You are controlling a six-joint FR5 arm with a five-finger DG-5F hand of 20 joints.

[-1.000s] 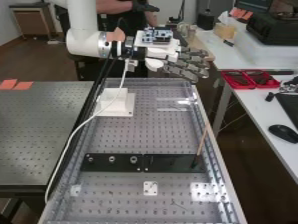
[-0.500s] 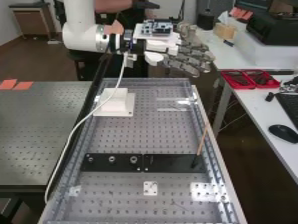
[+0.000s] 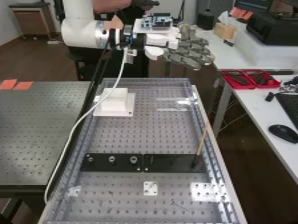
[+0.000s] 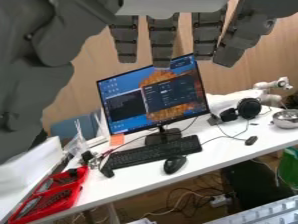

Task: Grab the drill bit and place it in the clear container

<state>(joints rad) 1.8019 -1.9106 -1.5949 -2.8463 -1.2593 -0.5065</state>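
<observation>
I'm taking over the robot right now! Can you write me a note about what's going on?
Hand: open and empty, raised near the far end of the bench.
Where things are: a thin tan stick leans at the right end of the dark plates. I can't tell if it's the drill bit, or which thing is the clear container, so check first.
Done: nothing is grabbed.
Left: most likely find the bit, grab it, and put it in the container.
</observation>
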